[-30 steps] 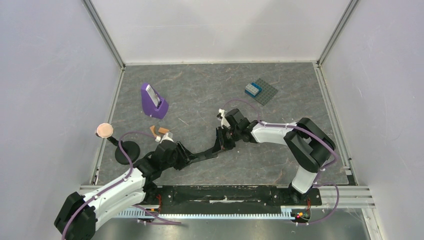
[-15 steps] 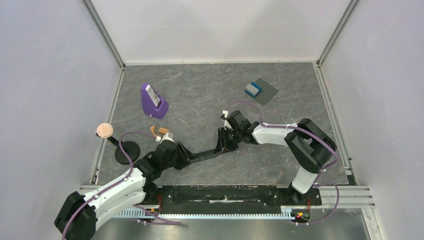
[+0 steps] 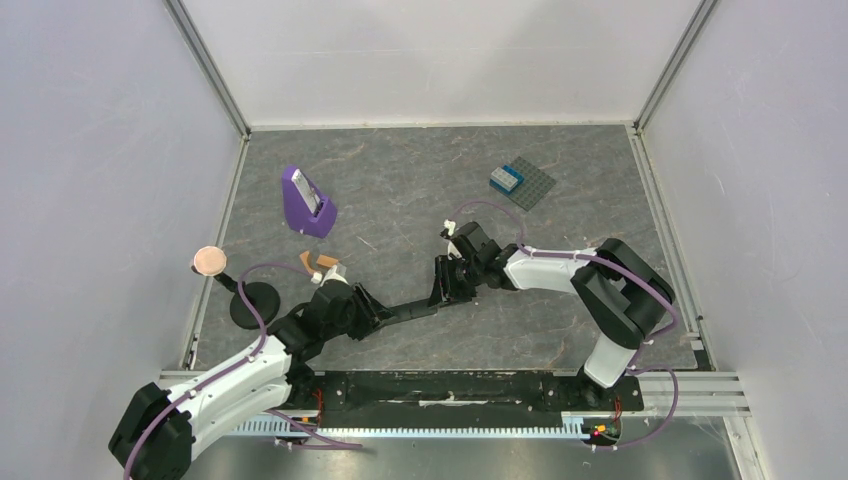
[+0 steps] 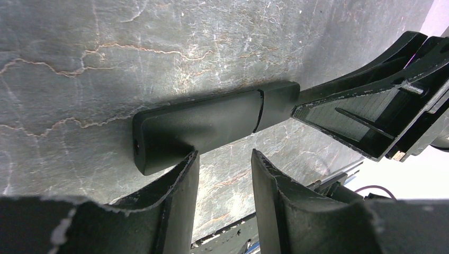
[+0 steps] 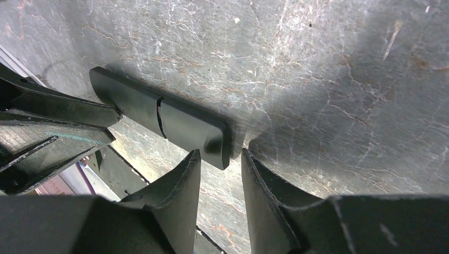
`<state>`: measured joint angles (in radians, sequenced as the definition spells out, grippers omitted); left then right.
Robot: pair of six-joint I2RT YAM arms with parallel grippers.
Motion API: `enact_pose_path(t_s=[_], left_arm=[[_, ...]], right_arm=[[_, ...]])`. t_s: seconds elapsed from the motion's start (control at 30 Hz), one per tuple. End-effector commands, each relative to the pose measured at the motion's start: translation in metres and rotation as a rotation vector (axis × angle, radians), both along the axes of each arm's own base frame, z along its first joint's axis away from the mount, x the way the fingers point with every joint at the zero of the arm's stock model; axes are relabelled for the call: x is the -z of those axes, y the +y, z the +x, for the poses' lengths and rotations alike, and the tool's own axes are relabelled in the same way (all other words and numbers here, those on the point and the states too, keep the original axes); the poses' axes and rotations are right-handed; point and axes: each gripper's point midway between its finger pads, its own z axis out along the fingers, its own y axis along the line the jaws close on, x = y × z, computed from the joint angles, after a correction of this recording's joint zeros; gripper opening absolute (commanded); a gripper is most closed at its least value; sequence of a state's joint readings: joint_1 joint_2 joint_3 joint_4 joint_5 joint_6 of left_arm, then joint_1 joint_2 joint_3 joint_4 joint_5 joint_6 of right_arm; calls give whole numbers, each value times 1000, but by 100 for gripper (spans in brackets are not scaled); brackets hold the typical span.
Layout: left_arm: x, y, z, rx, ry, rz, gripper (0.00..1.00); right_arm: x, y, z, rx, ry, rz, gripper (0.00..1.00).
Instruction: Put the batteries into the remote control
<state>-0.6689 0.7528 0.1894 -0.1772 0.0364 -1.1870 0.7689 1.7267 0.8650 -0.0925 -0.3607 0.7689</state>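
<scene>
My left gripper [image 4: 221,156] is partly open and holds nothing; between its two fingers I see only the worktop [image 4: 79,63]. The tip of one finger lies at the long edge of the remote control [image 4: 206,124], near one end. My right gripper [image 5: 220,152] is also partly open and empty, just beside the other end. The remote control lies flat on the worktop between both grippers, with a seam across its body.
</scene>
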Motion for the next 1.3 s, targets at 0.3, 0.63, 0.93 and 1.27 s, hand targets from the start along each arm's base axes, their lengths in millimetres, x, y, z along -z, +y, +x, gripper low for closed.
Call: enact_pose_path(t_s=[0.3, 0.63, 0.93, 1.27], left_arm=[[16, 11, -5, -7, 19, 57, 48], [-10, 18, 8, 24, -42, 160, 52], [-22, 49, 14, 2, -47, 371, 66], [6, 58, 3, -4, 41, 430, 68]], right_arm=[[24, 7, -23, -58, -78, -169, 27], [34, 0, -22, -30, -95, -235, 28], [34, 2, -19, -19, -101, -238, 35], [29, 5, -16, -16, -108, -228, 36]])
